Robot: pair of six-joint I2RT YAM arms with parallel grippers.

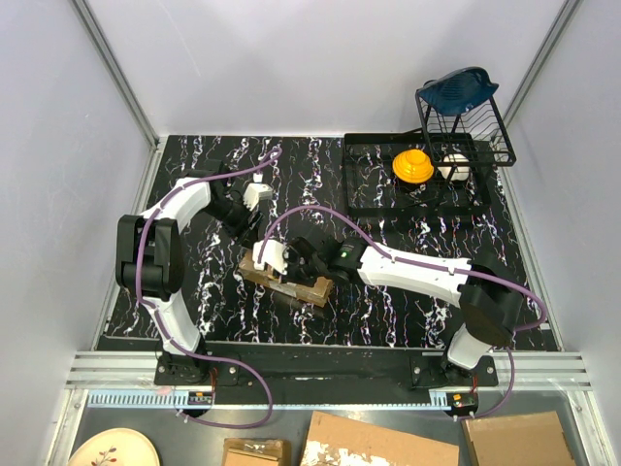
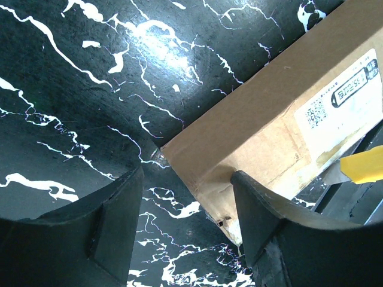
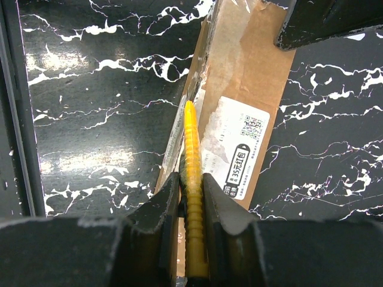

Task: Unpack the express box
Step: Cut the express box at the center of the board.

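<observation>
The express box (image 1: 286, 277) lies near the middle of the black marbled table (image 1: 194, 175), its white label showing. The right gripper (image 3: 191, 179) is clamped on a yellow utility knife (image 3: 190, 137) that lies along the box's taped top. The left gripper (image 2: 187, 179) hangs by the box's far-left end, jaws apart, and a box corner shows between its fingers.
</observation>
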